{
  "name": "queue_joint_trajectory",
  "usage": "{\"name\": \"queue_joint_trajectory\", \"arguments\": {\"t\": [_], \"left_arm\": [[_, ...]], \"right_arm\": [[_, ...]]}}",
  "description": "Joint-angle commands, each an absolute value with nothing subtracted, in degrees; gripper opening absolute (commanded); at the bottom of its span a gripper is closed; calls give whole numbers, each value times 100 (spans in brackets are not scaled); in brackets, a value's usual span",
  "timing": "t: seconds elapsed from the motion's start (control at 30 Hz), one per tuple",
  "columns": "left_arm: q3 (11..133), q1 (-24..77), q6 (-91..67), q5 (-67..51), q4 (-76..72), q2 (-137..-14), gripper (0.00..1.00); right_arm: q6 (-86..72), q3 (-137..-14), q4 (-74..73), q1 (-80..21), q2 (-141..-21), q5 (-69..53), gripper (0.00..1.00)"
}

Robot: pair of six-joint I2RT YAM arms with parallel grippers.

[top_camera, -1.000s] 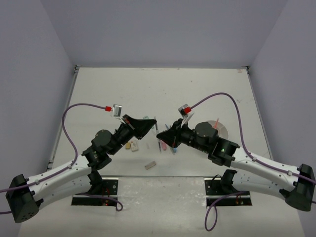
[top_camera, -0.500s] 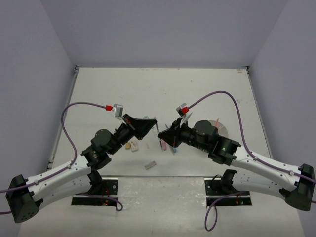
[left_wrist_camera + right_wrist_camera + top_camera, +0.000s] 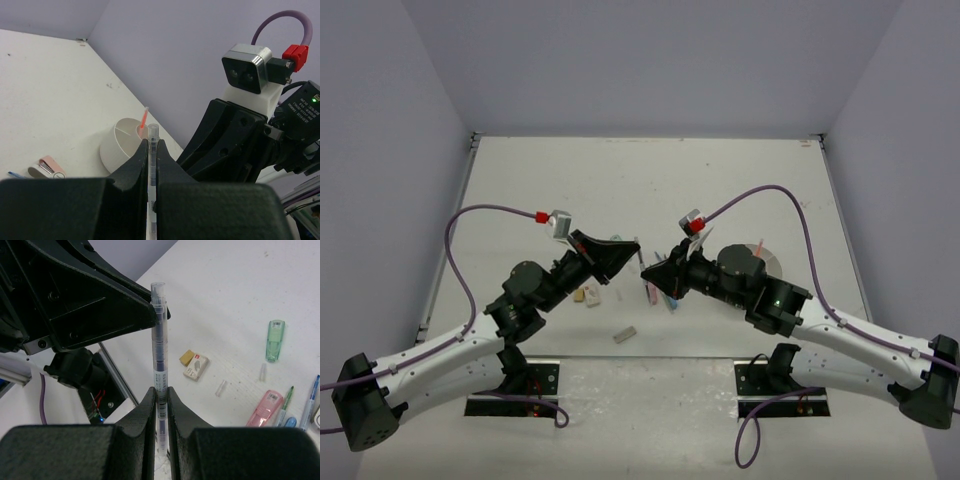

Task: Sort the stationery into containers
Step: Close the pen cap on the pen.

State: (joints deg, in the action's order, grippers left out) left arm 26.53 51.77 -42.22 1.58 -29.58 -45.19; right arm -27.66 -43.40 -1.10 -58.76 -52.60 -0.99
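A clear pen with blue print (image 3: 159,340) stands between both grippers, which meet tip to tip above the table's middle. My left gripper (image 3: 152,142) is shut on the pen (image 3: 152,132) near its capped end. My right gripper (image 3: 160,390) is shut on its labelled part. In the top view the left gripper (image 3: 633,250) and the right gripper (image 3: 646,268) nearly touch. The round white divided organizer (image 3: 122,142) holds a red pen (image 3: 144,117) and sits behind the right arm (image 3: 770,258).
On the table below lie a green piece (image 3: 274,340), a pink piece (image 3: 265,407), tan (image 3: 187,357) and white (image 3: 196,366) blocks, clear caps (image 3: 221,387), thin pens (image 3: 286,401) and a grey block (image 3: 625,334). The left arm's base plate is near.
Both grippers stay tip to tip on the pen. The right wrist has shifted slightly; nothing was let go.
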Motion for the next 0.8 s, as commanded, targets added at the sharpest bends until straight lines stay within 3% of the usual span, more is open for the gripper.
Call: {"name": "queue_joint_trajectory", "arguments": {"t": [0.0,0.13,0.3,0.43,0.63,0.7,0.77], "left_arm": [[2748,5247,-4087,-428,-2457,-4667,0],[2861,5247,-4085,-347,-2343,-4647,10],[2957,5247,-4085,-319,-2312,-4643,11],[2997,5247,-4090,-407,-2341,-4696,21],[2971,5251,-4104,-391,-2338,-4671,28],[2958,5247,-4096,-365,-2338,-4654,19],[2930,5247,-4119,-336,-2361,-4595,2]], "right_arm": [[-2426,-4725,1083,-5801,-5118,3,0],[-2463,-4583,1178,-5793,-5133,-158,0],[-2517,-4560,1132,-5801,-5165,-220,0],[-2528,-4573,1084,-5801,-5156,-153,0],[-2531,-4610,1046,-5801,-5177,-180,0],[-2531,-4614,1042,-5796,-5181,-215,0],[-2531,-4622,1029,-5800,-5209,-266,0]]}}
